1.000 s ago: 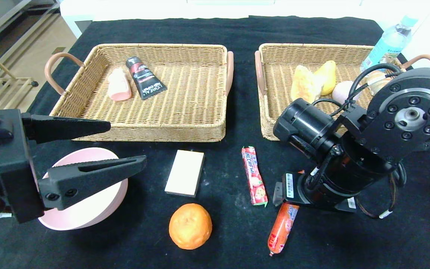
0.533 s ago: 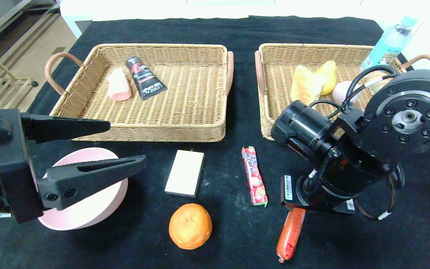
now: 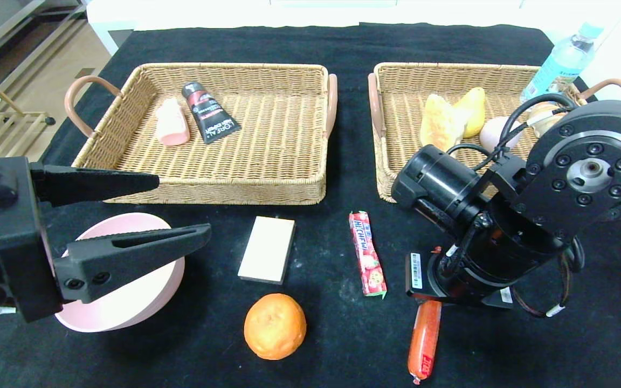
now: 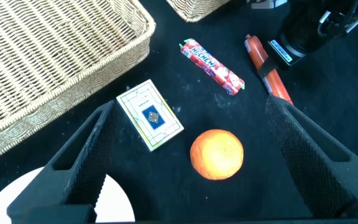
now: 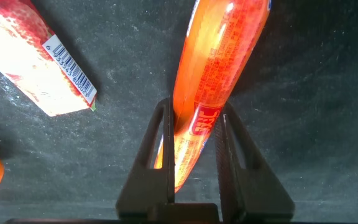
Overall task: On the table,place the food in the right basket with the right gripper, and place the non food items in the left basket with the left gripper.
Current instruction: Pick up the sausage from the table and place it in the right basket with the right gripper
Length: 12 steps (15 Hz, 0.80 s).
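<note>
The orange-red plastic-wrapped sausage stick [image 5: 213, 81] lies on the black counter [image 3: 332, 334] near its front edge, just beside the red strawberry candy pack [image 3: 366, 253], clamped in the right claw [image 5: 194, 140]; the left claw [image 3: 178, 207] hangs spread wide above the pink round bowl [image 3: 143, 302]

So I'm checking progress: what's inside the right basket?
In the right basket: a bread roll, a yellow piece and a pale round item. The right arm covers the rest.
</note>
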Available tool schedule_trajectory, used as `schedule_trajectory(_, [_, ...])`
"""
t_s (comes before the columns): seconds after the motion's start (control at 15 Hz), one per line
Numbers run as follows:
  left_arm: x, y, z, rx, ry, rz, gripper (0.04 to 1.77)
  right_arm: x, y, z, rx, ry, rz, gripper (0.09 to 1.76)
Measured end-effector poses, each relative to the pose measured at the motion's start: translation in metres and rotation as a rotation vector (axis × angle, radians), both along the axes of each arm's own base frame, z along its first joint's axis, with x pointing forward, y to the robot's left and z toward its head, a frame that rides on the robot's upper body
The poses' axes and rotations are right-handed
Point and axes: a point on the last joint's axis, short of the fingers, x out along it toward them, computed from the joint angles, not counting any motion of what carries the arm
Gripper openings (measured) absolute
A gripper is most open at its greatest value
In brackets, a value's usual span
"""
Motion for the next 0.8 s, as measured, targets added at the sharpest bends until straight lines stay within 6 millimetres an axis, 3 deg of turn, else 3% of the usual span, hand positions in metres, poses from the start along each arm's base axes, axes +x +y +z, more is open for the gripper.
schedule_trajectory(0.4, [0.000,0.000,0.000,-0.001,-0.001,0.001,1.72,-0.003,0.000,0.002,0.000,-0.001,0.008,0.47])
schedule_trajectory(0.8, [-0.001,0.001,0.001,-0.002,-0.004,0.000,1.72,-0.018,-0.006,0.022,0.018,-0.058,0.084,0.47])
